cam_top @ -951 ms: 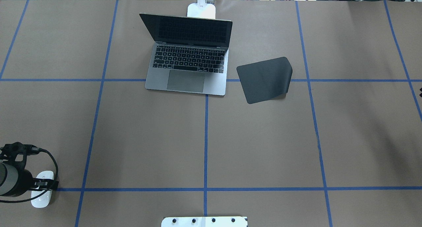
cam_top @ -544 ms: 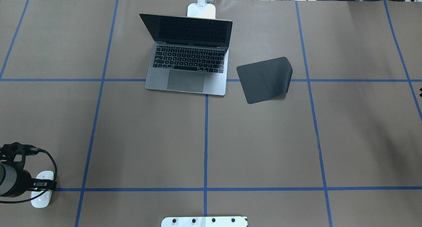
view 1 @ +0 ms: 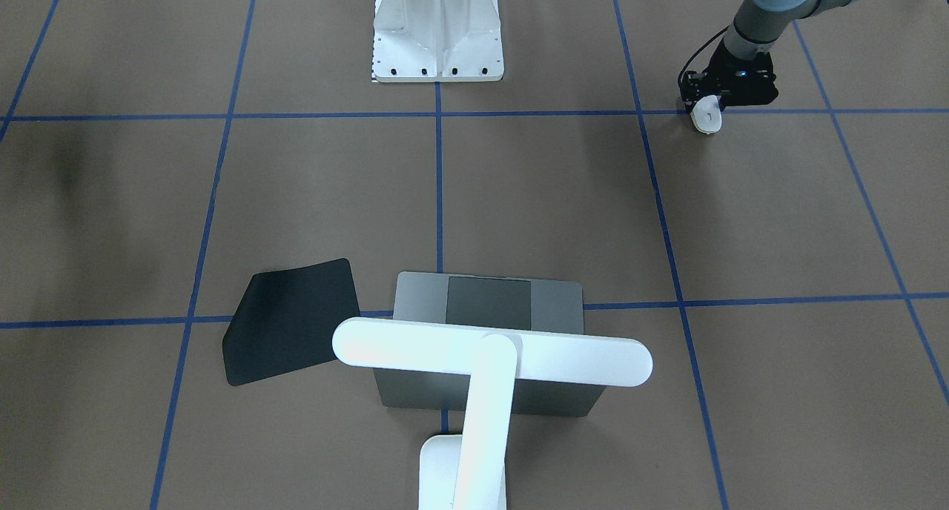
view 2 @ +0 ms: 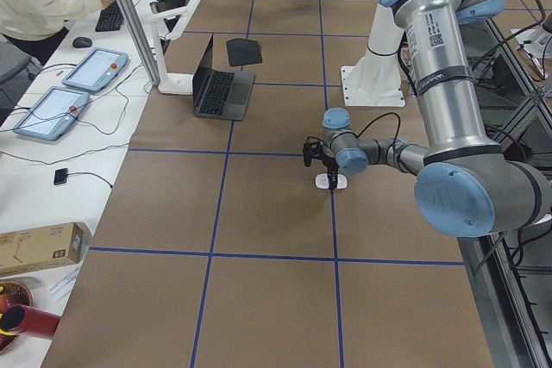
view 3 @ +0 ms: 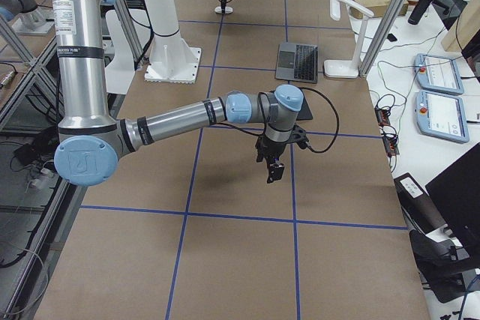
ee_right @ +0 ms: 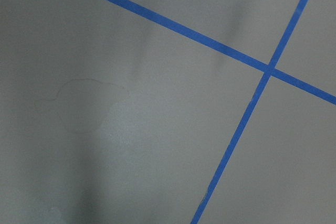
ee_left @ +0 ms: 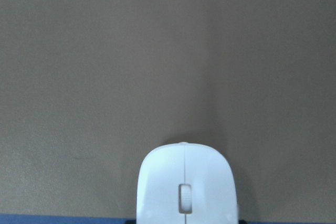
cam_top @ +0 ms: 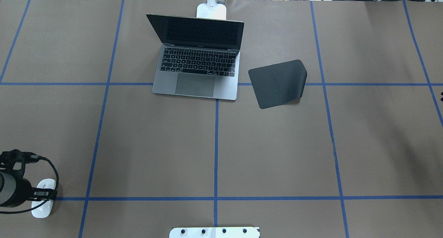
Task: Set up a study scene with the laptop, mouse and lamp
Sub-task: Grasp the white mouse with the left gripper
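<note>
The white mouse (cam_top: 42, 204) lies at the near left of the table on a blue tape line. My left gripper (cam_top: 44, 193) stands over it with its fingers across its sides, shut on it. The left wrist view shows the mouse (ee_left: 185, 187) at the bottom centre. The open grey laptop (cam_top: 197, 72) sits at the far centre. The white lamp (view 1: 493, 362) stands behind it, with its bar head above the lid. My right gripper (view 3: 274, 170) hangs over bare table in the exterior right view. It is open.
A thin black mat (cam_top: 278, 83) lies to the right of the laptop with one corner curled. The white bolted mount (cam_top: 214, 232) sits at the near centre edge. Blue tape lines grid the brown table (cam_top: 277, 151).
My left gripper has closed on the mouse. Nothing else has moved.
</note>
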`<state>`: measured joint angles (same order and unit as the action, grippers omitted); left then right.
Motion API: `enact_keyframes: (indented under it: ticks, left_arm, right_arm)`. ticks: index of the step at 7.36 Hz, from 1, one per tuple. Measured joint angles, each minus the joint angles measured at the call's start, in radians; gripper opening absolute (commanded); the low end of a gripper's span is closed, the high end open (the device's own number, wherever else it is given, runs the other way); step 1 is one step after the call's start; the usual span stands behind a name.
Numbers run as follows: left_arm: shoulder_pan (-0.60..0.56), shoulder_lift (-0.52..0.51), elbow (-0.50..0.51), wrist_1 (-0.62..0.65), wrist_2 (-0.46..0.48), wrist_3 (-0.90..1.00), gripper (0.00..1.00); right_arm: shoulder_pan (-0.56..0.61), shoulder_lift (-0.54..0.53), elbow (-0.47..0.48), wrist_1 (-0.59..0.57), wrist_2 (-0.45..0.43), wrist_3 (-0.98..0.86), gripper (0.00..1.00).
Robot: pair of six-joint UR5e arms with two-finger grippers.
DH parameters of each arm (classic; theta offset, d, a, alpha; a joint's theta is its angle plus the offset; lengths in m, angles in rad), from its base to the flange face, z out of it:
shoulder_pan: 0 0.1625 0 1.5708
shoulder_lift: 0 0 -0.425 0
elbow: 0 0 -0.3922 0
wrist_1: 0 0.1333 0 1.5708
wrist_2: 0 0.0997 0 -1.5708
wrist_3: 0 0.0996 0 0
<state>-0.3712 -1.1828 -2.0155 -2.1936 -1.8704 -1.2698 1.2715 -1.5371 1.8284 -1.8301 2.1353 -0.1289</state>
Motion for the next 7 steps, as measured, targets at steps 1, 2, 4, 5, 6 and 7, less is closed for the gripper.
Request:
enact_keyframes:
  ticks: [1, 2, 4, 5, 6, 7]
  left_arm:
    - [0.000, 0.000, -0.001, 0.000, 0.000, 0.000, 0.57]
    - [0.000, 0.000, -0.002, 0.000, 0.000, 0.000, 0.56]
    - [0.000, 0.000, -0.017, 0.000, -0.005, 0.002, 0.49]
    - [-0.001, 0.000, -0.031, 0.000, -0.008, 0.002, 0.43]
    - [-0.004, -0.002, -0.046, 0.001, -0.010, 0.002, 0.33]
    - [-0.008, -0.009, -0.067, 0.002, -0.012, 0.001, 0.27]
  right_arm:
    - [0.000, 0.000, 0.000, 0.000, 0.000, 0.000, 1.00]
    - [0.000, 0.000, -0.001, 0.000, 0.000, 0.000, 1.00]
    - [0.000, 0.000, -0.001, 0.000, 0.000, 0.000, 1.00]
    - [0.000, 0.000, -0.002, 0.000, 0.000, 0.000, 1.00]
    - [0.000, 0.000, -0.003, 0.000, 0.000, 0.000, 1.00]
    - [0.000, 0.000, -0.005, 0.000, 0.000, 0.002, 1.00]
